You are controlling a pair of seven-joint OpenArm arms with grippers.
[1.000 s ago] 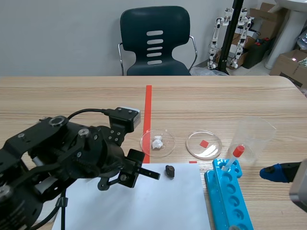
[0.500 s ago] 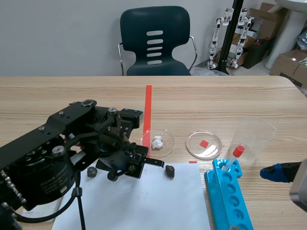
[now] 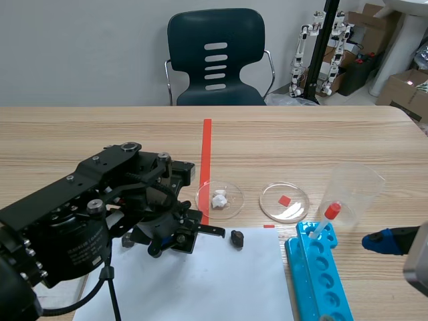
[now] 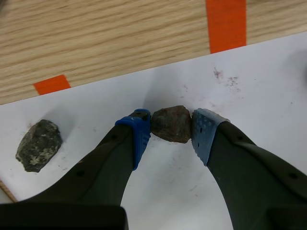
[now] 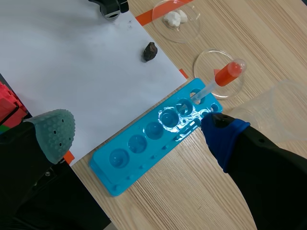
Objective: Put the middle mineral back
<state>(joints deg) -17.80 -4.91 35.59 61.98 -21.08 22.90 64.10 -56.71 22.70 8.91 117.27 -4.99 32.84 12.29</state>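
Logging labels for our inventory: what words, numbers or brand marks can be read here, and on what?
None can be read. The blue tube rack, white paper and beaker carry no print; any marks on the cardboard boxes behind the table are too small to tell.

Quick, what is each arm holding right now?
Left end effector: shut on the brown mineral.
Right end effector: open, holding nothing.

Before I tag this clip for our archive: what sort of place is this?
Probably a robotics lab staged as a chemistry bench: small humanoid robots stand at the back, and the table holds a blue test-tube rack and petri dishes.
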